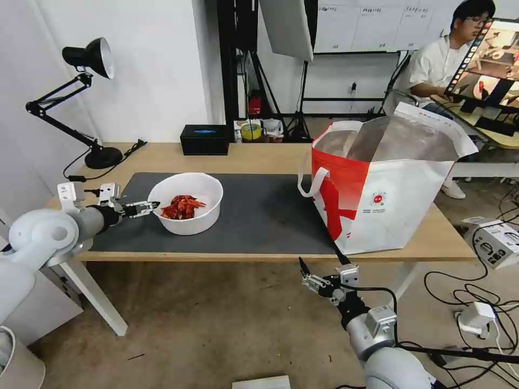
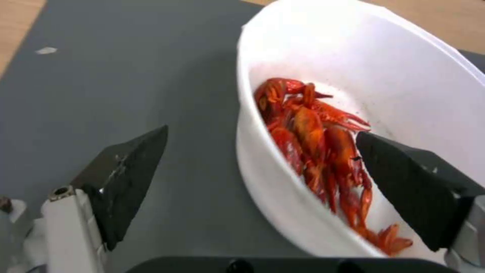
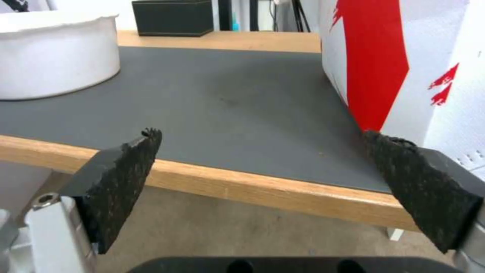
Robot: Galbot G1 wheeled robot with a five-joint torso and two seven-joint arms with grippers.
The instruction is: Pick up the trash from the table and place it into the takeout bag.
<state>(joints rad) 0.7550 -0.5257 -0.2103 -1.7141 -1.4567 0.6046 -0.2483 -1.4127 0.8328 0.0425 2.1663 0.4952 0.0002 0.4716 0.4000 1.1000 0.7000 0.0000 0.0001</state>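
Head view: left gripper [image 1: 152,206], jaws spread astride the nine-o'clock rim of the light, flexible-looking white round bowl of red crayfish shells [image 1: 186,202]; right gripper [image 1: 319,273] waits spread below the table edge

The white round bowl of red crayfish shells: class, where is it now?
In the head view, the white round bowl of red crayfish shells sits on the dark grey mat's left part, its rim between the open left gripper's fingers.

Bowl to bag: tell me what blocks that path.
Nothing visible. Bare grey mat lies between the bowl and the bag. The open left gripper straddles the bowl's rim; the right gripper hangs below the table edge.
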